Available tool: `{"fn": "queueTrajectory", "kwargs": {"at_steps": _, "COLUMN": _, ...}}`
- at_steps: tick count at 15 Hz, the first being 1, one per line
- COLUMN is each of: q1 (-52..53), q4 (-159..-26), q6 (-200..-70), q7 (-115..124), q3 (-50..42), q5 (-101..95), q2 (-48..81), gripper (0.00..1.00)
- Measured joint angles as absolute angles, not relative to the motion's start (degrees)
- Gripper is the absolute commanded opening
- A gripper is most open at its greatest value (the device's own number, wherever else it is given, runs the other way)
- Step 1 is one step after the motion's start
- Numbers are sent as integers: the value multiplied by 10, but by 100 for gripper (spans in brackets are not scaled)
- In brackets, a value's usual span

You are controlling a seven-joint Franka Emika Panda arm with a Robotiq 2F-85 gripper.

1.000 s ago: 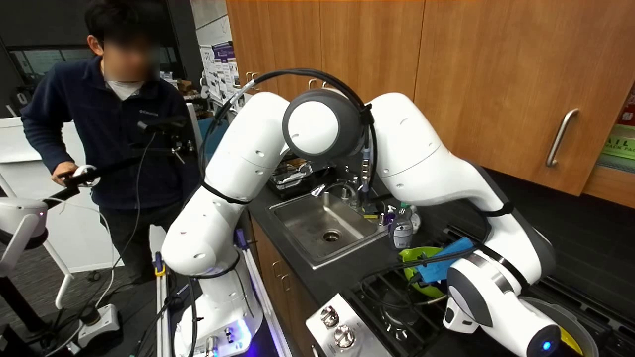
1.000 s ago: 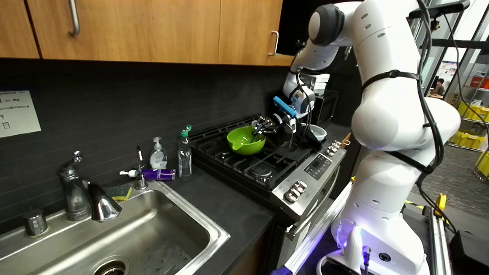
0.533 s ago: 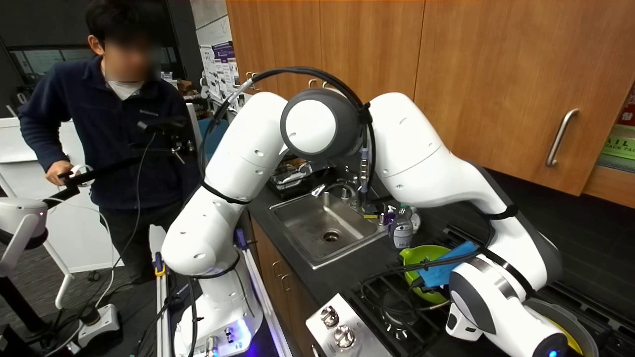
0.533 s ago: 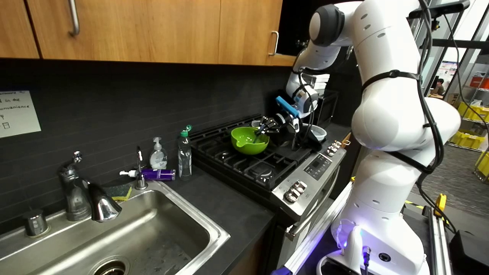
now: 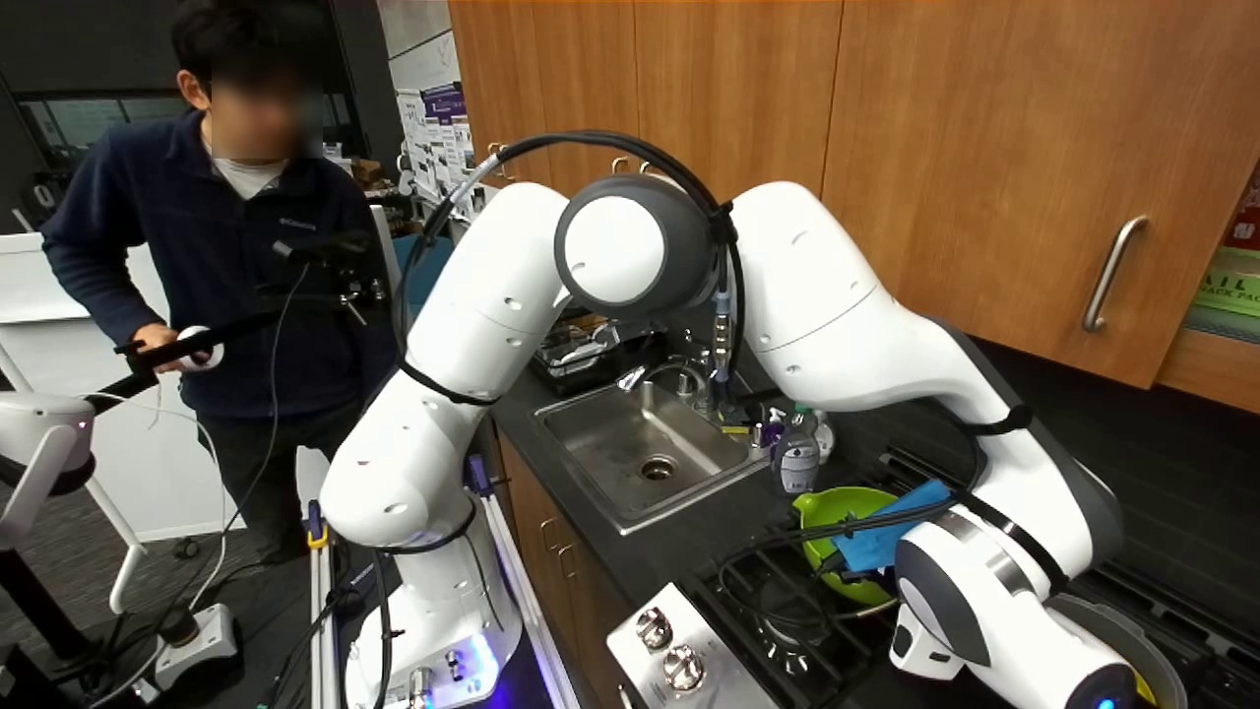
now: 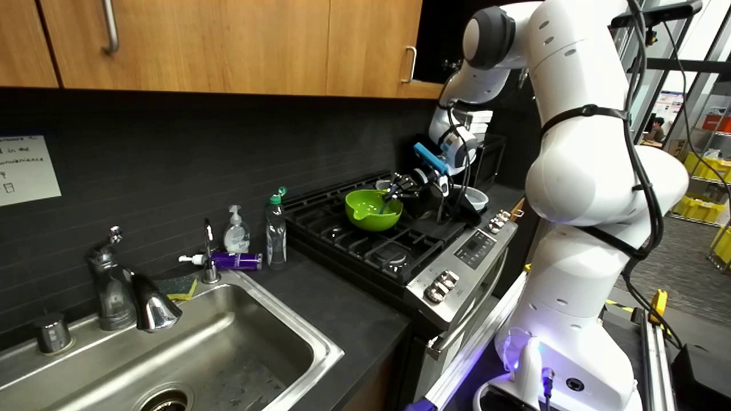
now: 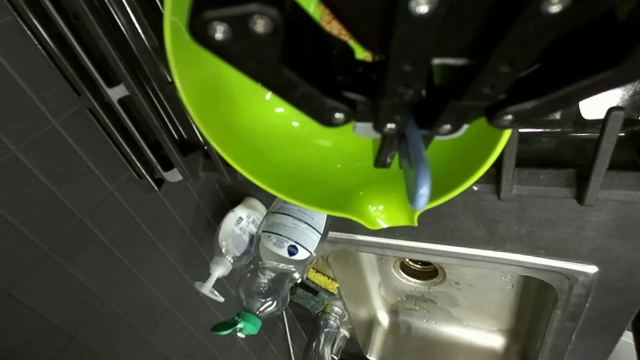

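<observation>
Over the glossy lime-green round bowl with a pouring spout [image 7: 280, 150], you have a slim blue-grey stick with a rounded end [image 7: 419, 175]; in the wrist view that end shows beside the spout, though you cannot tell whether it touches the wall. Your black two-fingered gripper [image 6: 393, 195] has its fingers pinched together on the stick and leans down toward the bowl's mouth. You see the bowl sitting on the black-grated stove [image 6: 394, 257], with a pale translucent plastic tub [image 6: 475, 198] beyond the gripper. A bright-blue block [image 6: 431, 158] is fixed on your arm's wrist. Between the stove and the square stainless-steel sink [image 6: 328, 348] stand a tall clear bottle with a green flip cap [image 6: 276, 234] and a soap bottle with a white pump [image 6: 236, 235]; a purple pump bottle [image 6: 237, 261] lies on its side near them. Wooden cabinets [image 6: 228, 45] hang above.
</observation>
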State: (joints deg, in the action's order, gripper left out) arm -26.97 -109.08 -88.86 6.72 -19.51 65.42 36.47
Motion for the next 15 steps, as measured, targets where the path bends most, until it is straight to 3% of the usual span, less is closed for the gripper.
{"fn": "queueTrajectory", "kwargs": {"at_steps": 15, "q1": -236, "q4": -1057, "q6": -920, "q7": 67, "q3": -190, "q5": 650, "q2": 355, "gripper": 1}}
